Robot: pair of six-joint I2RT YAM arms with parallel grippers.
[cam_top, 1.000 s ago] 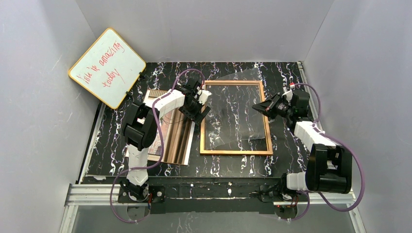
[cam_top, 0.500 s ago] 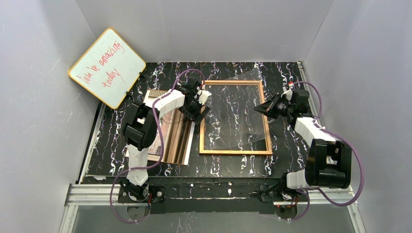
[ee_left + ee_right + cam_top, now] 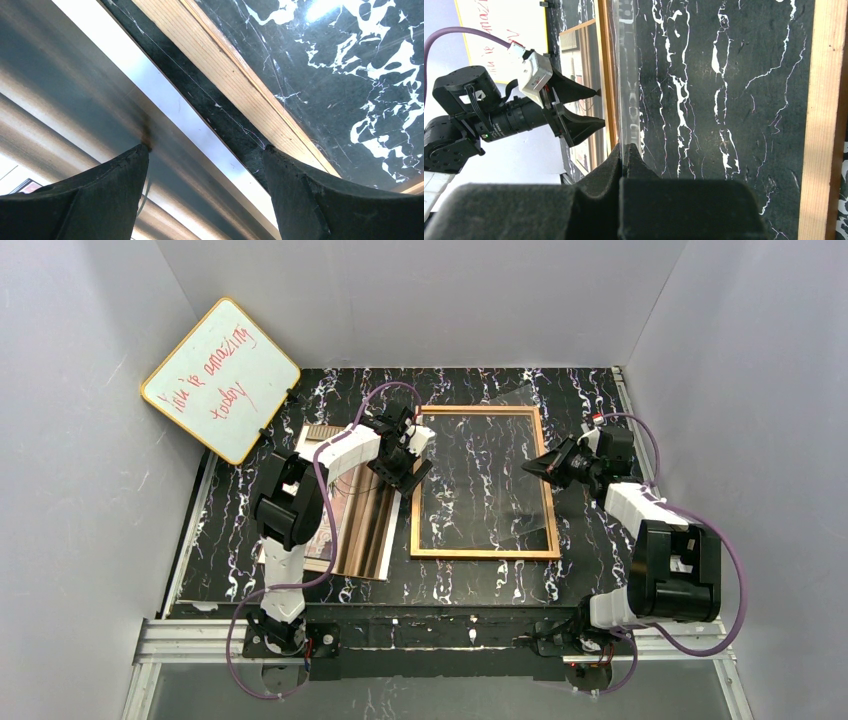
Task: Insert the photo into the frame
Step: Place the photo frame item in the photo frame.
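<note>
The orange-brown frame (image 3: 415, 502) lies flat at the middle of the black marble table (image 3: 590, 560). My right gripper (image 3: 533, 467) is shut on the right edge of a clear pane (image 3: 508, 397) and holds it tilted over the frame. In the right wrist view the gripper (image 3: 624, 147) pinches the pane (image 3: 628, 90) edge-on. The photo (image 3: 352, 525) lies flat just left of the frame, partly under my left arm. My left gripper (image 3: 412, 455) is open and empty. It hovers low over the photo's white right border (image 3: 165, 105) and the frame's left rail (image 3: 235, 85).
A yellow-edged whiteboard (image 3: 220, 380) with red writing leans against the left wall at the back. Grey walls close in the table on three sides. A metal rail (image 3: 200, 640) runs along the near edge by the arm bases.
My right gripper has moved slightly down with the pane, so the pane's held edge is lower over the frame. The left arm has not moved.
</note>
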